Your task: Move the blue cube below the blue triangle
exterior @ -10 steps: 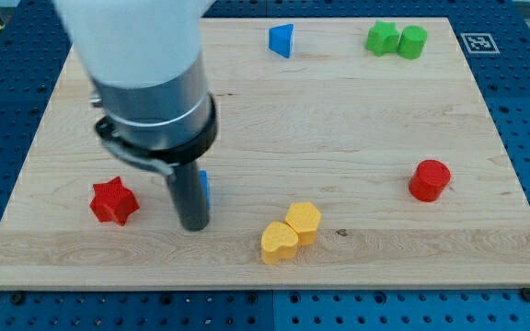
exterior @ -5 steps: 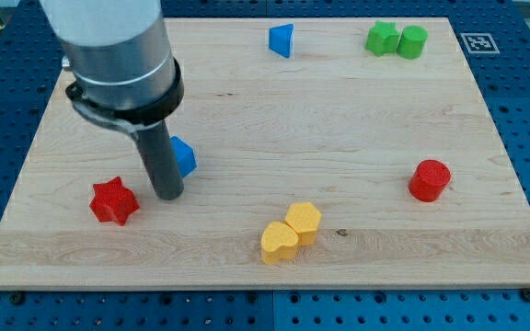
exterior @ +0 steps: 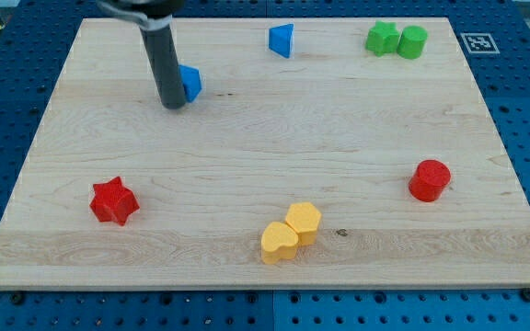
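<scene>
Wooden board point(exterior: 247, 138): my tip point(exterior: 173, 105) touching blue cube point(exterior: 190, 83) (no claw fitted); one blue triangle point(exterior: 282, 39)

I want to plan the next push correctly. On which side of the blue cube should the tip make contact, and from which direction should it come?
Probably its left face, pushing toward the view's right. The blue cube lies left of and slightly below the blue triangle, and my tip already sits against the cube's lower left side.
</scene>
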